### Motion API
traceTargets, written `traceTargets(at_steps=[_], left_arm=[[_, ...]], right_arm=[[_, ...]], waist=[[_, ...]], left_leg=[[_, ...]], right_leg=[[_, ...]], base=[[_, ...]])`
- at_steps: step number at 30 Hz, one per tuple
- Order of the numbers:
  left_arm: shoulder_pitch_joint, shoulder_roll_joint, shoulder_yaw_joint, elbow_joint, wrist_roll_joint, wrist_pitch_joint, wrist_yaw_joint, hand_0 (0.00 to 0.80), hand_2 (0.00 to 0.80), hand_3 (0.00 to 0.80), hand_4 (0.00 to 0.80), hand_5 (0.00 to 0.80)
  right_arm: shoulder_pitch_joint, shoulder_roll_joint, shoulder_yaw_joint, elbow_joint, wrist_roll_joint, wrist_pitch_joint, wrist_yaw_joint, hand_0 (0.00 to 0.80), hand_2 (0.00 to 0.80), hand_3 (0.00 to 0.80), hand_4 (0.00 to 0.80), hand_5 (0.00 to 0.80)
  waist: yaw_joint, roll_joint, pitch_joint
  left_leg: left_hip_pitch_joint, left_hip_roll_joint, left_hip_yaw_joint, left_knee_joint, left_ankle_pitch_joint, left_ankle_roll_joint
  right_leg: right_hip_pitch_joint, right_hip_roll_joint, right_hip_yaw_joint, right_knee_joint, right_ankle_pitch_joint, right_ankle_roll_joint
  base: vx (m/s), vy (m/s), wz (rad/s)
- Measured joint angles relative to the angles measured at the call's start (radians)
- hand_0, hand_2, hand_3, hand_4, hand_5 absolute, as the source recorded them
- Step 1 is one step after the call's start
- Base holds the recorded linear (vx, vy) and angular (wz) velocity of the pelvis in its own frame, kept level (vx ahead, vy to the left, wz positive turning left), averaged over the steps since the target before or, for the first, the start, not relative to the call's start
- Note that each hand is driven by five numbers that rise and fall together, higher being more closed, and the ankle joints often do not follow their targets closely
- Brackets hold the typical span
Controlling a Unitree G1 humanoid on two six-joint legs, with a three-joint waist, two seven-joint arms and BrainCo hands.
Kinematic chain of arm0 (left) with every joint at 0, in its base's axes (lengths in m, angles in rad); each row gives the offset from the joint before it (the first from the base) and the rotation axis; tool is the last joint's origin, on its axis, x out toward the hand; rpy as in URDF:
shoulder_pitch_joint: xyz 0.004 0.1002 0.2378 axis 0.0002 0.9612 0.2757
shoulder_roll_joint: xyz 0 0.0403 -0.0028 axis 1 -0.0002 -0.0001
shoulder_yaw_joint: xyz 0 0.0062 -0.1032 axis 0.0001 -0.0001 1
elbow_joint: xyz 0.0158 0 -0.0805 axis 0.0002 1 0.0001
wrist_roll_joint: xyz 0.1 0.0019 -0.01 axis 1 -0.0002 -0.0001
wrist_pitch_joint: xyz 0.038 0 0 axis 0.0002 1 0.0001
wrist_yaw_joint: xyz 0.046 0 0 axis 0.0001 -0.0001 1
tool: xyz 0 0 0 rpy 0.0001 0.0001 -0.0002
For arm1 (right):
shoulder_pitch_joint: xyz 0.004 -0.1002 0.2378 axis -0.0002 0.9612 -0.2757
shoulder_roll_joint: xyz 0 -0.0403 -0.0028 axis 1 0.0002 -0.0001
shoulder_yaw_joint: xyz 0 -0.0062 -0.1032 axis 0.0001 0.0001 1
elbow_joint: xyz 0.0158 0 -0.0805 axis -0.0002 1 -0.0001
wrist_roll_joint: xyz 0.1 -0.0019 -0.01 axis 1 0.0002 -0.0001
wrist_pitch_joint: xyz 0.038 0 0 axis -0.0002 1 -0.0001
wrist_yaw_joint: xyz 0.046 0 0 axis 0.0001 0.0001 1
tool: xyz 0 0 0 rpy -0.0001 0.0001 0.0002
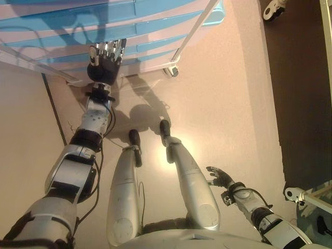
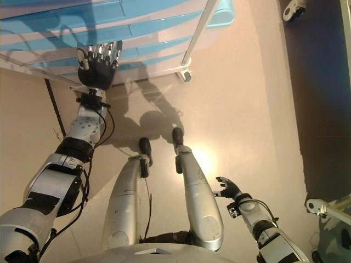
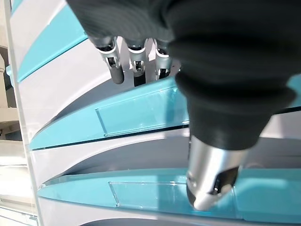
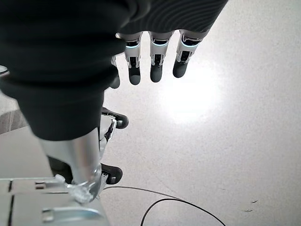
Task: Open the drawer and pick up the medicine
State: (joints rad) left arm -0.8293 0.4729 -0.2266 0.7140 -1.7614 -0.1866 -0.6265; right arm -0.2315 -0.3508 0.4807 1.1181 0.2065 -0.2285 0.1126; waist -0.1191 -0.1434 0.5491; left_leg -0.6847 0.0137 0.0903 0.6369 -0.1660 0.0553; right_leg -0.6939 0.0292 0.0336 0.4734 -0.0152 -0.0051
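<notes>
Little of the task is done, judging from how things lie. The left robot hand is raised against the front of the drawer unit, at about 11 o'clock in the head views, its fingers straight and relaxed, gripping nothing; the dark tips sit just beside the lip of a turquoise drawer front, and I cannot tell whether they touch it. Every drawer that shows looks closed, so the pull is still to come, and after it the reach inside. The medicine is nowhere to be seen; presumably it lies inside one of the drawers, hidden by the fronts.

The right robot hand hangs idle at about 4 o'clock, low beside the robot, fingers loosely spread over the floor and holding nothing.

The drawer unit is glossy plastic: translucent turquoise fronts, each a long curved scoop with a flat rectangular panel moulded in the middle, stacked between white bands in a white frame that stands on a small caster. The curved lips look smooth and slippery, a poor purchase for hard fingertips. The floor is a pale, slightly shiny, finely speckled surface with a bright glare patch.
</notes>
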Motion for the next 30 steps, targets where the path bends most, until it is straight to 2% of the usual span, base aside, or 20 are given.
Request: traceTargets(at_steps=[2, 3, 4, 5, 6, 14, 25, 30], left_arm=[[0.000, -0.005, -0.002, -0.003, -0.007, -0.017, 0.000, 0.000, 0.000, 0.000, 0.000, 0.000], [0.000, -0.006, -0.002, -0.003, -0.008, -0.026, 0.000, 0.188, 0.188, 0.188, 0.188, 0.188], [0.000, -0.008, -0.003, -0.003, -0.008, -0.034, 0.000, 0.527, 0.527, 0.527, 0.527, 0.527], [0.000, -0.011, -0.001, -0.004, -0.009, -0.043, 0.000, 0.765, 0.765, 0.765, 0.765, 0.765], [0.000, -0.012, -0.003, -0.004, -0.009, -0.055, 0.000, 0.800, 0.800, 0.800, 0.800, 0.800], [0.003, -0.021, 0.002, -0.006, 0.004, -0.145, 0.030, 0.800, 0.800, 0.800, 0.800, 0.800], [0.017, -0.027, 0.002, -0.006, 0.029, -0.134, 0.073, 0.800, 0.800, 0.800, 0.800, 0.800], [0.069, -0.027, 0.008, -0.028, 0.067, -0.091, 0.079, 0.800, 0.800, 0.800, 0.800, 0.800]], right_arm=[[0.004, 0.000, 0.004, 0.000, 0.000, -0.006, 0.000, 0.000, 0.000, 0.000, 0.000, 0.000], [0.005, 0.000, 0.004, 0.001, 0.000, -0.007, 0.000, 0.000, 0.000, 0.000, 0.000, 0.000], [0.007, 0.001, 0.004, 0.001, 0.000, -0.008, 0.000, 0.000, 0.000, 0.000, 0.000, 0.000], [0.008, 0.001, 0.005, 0.001, 0.000, -0.011, 0.000, 0.000, 0.000, 0.000, 0.000, 0.000], [0.010, 0.001, 0.006, 0.002, 0.000, -0.014, 0.001, 0.000, 0.000, 0.000, 0.000, 0.000], [0.012, 0.001, 0.007, 0.007, 0.000, -0.012, 0.000, 0.000, 0.000, 0.000, 0.000, 0.000], [0.011, 0.000, 0.007, 0.013, -0.005, -0.014, 0.000, 0.000, 0.000, 0.000, 0.000, 0.000], [0.011, -0.002, 0.005, 0.003, -0.032, -0.011, -0.003, 0.000, 0.000, 0.000, 0.000, 0.000]], waist=[[-0.002, 0.000, 0.000], [-0.002, 0.000, 0.000], [-0.004, 0.000, 0.000], [-0.003, 0.000, 0.000], [-0.006, 0.000, 0.000], [-0.017, 0.000, 0.000], [-0.006, 0.004, 0.003], [0.010, 0.008, 0.006]], left_leg=[[-0.001, 0.000, -0.002, -0.002, 0.005, 0.002], [-0.002, 0.001, -0.002, -0.002, 0.005, 0.003], [-0.002, 0.002, -0.002, -0.002, 0.012, 0.003], [-0.003, 0.001, -0.004, -0.003, 0.007, 0.000], [-0.004, 0.002, -0.006, -0.002, 0.009, 0.001], [0.009, 0.002, -0.005, -0.015, 0.012, -0.005], [0.018, -0.001, -0.001, -0.016, 0.018, -0.005], [0.042, -0.002, -0.004, -0.028, 0.024, -0.012]], right_leg=[[-0.002, 0.000, -0.001, 0.001, 0.003, 0.000], [-0.002, 0.001, -0.001, 0.000, 0.005, -0.002], [-0.003, 0.002, -0.001, 0.001, 0.011, -0.004], [-0.003, 0.001, -0.004, 0.001, 0.005, -0.002], [-0.004, 0.002, -0.006, 0.000, 0.008, -0.006], [-0.002, -0.004, -0.013, 0.008, 0.009, -0.013], [0.002, -0.012, -0.019, 0.018, 0.007, -0.014], [0.023, -0.013, -0.024, 0.019, 0.004, -0.019]], base=[[0.003, 0.006, 0.02], [0.000, 0.000, 0.00], [0.000, 0.000, 0.00], [0.000, 0.000, 0.00], [0.015, 0.000, 0.04], [-0.037, 0.000, 0.00], [-0.008, 0.007, 0.00], [-0.058, 0.030, 0.02]])
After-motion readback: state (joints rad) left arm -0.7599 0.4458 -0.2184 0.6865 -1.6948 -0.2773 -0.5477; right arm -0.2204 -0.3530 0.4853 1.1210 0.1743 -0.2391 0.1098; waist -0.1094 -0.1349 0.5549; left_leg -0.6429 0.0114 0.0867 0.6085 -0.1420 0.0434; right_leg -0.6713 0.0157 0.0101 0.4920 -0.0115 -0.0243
